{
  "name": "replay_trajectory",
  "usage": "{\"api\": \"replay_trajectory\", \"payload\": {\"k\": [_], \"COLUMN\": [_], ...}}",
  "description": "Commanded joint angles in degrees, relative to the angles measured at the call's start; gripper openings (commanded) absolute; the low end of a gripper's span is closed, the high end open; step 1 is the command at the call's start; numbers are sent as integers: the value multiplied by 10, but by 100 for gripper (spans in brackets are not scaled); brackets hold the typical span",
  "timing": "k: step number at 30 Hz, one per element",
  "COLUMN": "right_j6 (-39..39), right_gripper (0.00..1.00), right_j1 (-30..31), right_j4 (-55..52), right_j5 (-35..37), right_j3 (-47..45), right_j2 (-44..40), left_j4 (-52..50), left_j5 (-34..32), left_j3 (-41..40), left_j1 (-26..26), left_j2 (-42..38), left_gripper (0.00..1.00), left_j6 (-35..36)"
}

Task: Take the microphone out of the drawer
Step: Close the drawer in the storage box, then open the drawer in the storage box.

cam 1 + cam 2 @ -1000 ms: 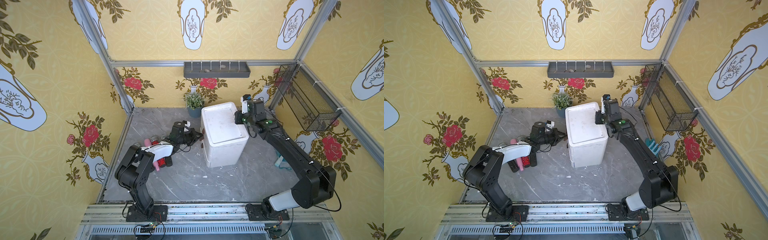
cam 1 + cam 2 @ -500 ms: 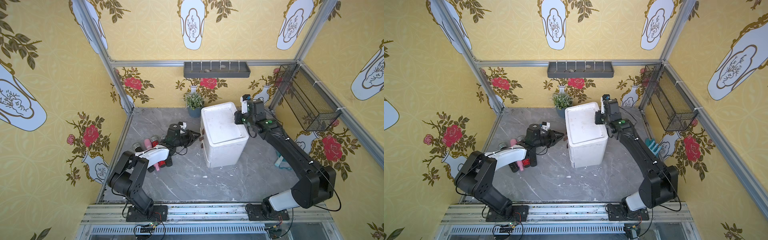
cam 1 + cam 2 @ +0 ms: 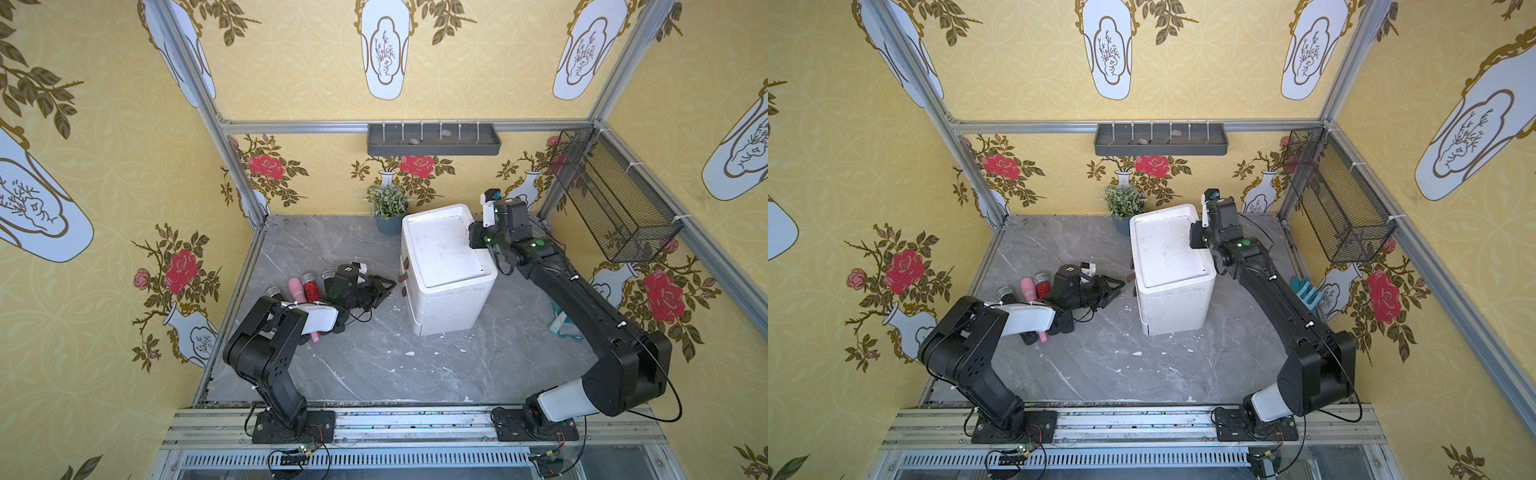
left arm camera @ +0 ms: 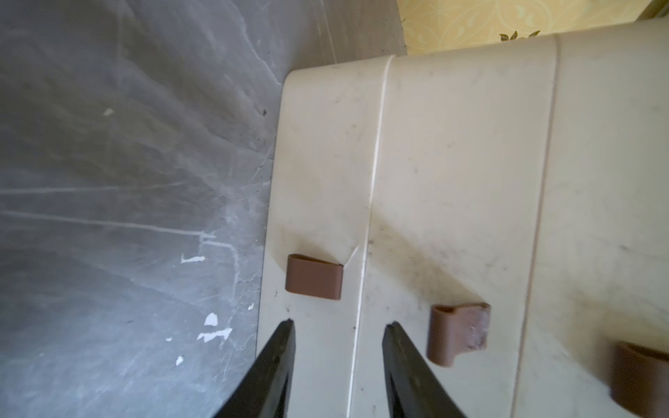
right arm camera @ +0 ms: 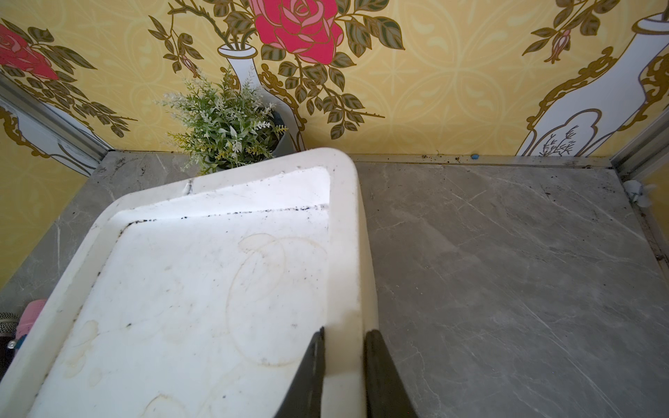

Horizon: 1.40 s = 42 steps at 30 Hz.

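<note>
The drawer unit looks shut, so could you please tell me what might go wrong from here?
1. The open left hand points roughly at the lowest handle, but it may close beside it and bump the drawer front.
2. The right hand pinches only the thin top rim of the drawer unit; a pull could slip or twist it.
3. Microphones lie beside the left arm and might get knocked.

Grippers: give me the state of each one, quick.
Left gripper: open, holding nothing, pointed at the cabinet front.
Right gripper: closed on the cabinet's top rim.
</note>
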Motion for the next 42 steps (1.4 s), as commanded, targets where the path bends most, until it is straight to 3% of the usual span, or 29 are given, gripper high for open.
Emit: {"api": "replay_trajectory", "payload": {"k": [1, 7, 30, 42], "right_j6": [7, 7, 10, 10], "right_gripper": [15, 15, 15, 15], "right_j1": [0, 1, 2, 2], "right_j4": [-102, -104, -103, -101], "right_j5": [-15, -9, -7, -8], "right_j3": [-8, -8, -19, -20], "right_j2": [11, 14, 8, 9], "left_j4": [109, 192, 337, 382], "left_j5": [-4, 2, -35, -61], "left_j3": [-11, -7, -3, 12], "left_j1": [-1, -14, -45, -59], "left_j2": [33, 97, 201, 225], "left_gripper": [45, 44, 44, 34], "left_j6": [-50, -89, -167, -194]}}
